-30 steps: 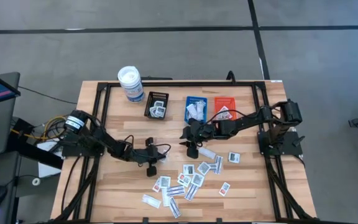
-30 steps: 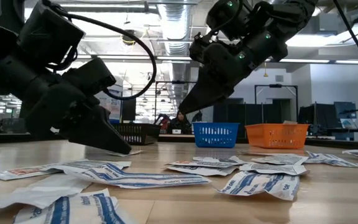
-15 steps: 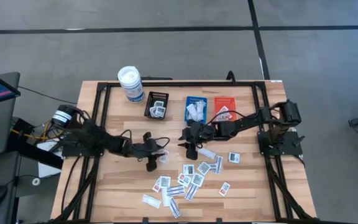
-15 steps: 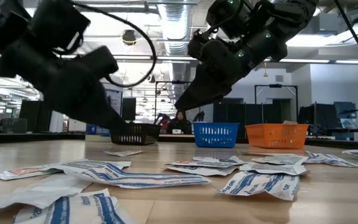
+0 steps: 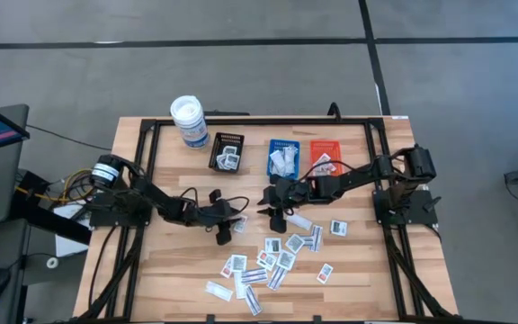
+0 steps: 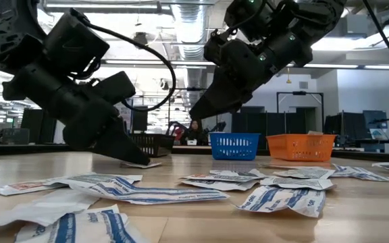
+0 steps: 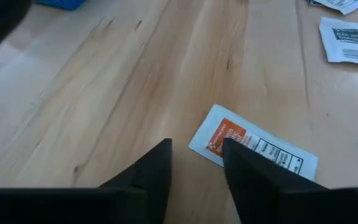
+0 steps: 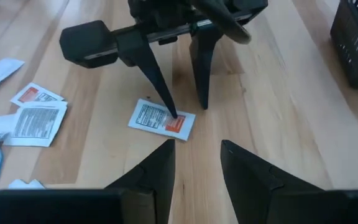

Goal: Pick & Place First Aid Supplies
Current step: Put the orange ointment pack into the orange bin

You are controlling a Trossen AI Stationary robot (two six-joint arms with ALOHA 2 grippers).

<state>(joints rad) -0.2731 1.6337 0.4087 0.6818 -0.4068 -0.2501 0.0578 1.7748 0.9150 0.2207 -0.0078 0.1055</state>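
Left tool is down at the table, fingers spread; right wrist view shows one fingertip on the red-print end of a single packet, the other on bare wood beside it, so nothing is gripped. That packet lies flat on the table by itself, between the two arms and apart from the main scatter of first aid supplies nearer the front edge. A few more packets already sit in the black tray, blue tray and orange tray at the back, next to the white canister. Right tool hangs above the table near the middle, part open, holding nothing as far as I can see. Handling guess: the packet is a thin, light foil or paper sachet, floppy, probably slick on the wood, flush to the table with no edge standing up. Likely to skate or flex rather than lift. I'd straddle a short end or a corner, press lightly so the edge bows up, then pinch across the thickness. Low risk of damage; the main risk is pushing it away or catching only a corner and dropping it.
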